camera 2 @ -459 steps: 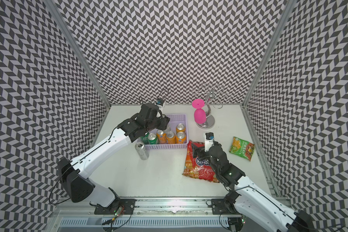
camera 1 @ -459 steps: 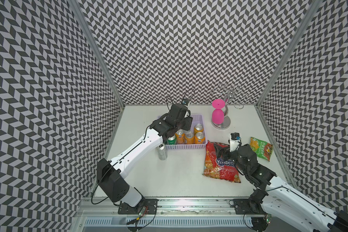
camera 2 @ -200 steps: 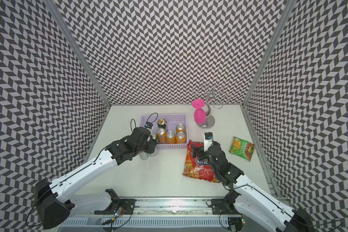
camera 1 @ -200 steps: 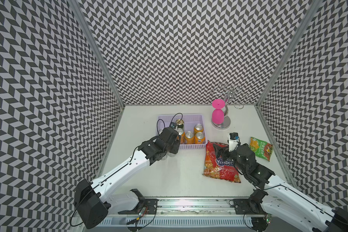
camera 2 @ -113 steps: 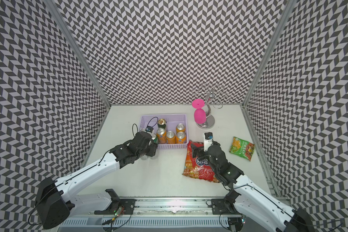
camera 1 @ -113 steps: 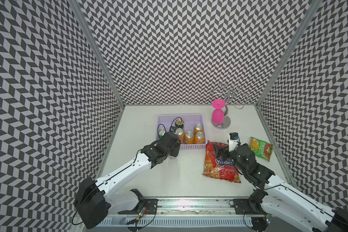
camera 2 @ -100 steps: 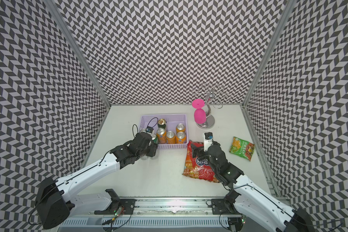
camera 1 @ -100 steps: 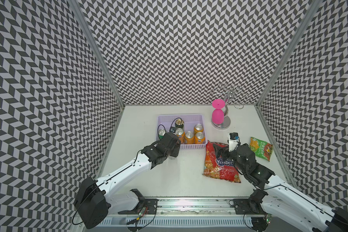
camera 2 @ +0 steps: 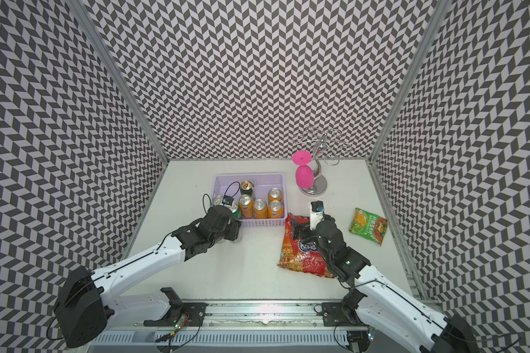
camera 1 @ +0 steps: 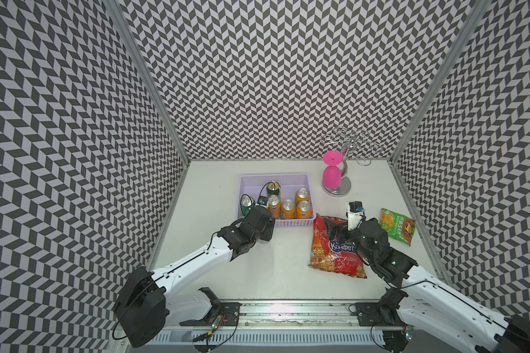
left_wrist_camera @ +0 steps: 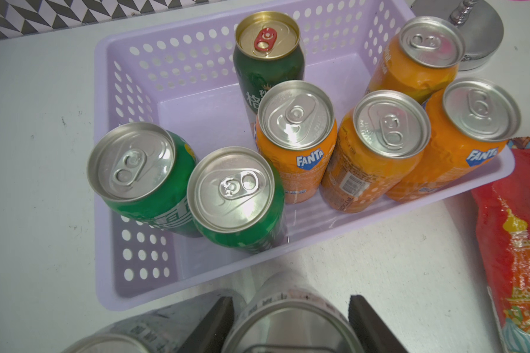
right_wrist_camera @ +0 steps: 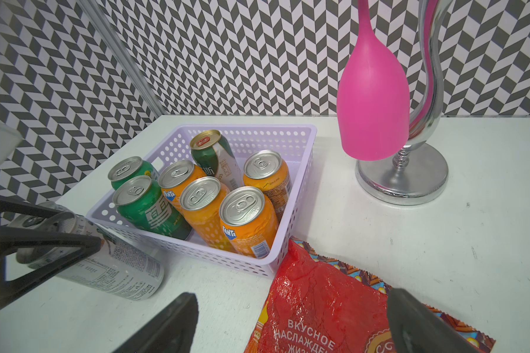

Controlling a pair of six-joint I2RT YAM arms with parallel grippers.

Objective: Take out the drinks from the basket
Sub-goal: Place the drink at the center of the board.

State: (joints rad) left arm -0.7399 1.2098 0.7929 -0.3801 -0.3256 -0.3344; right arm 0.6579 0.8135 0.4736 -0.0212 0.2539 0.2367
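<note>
Our left gripper is clamped on a silver can just outside the basket's near wall, with a second silver can beside it. Seven cans stand in the basket: four orange, two green, one dark green. Our right gripper hangs with jaws wide apart over the red bag.

The left gripper has drawn back from above the basket to the worktop before its near-left corner, jaws closed on a slim silver can, beside the other silver can.
</note>
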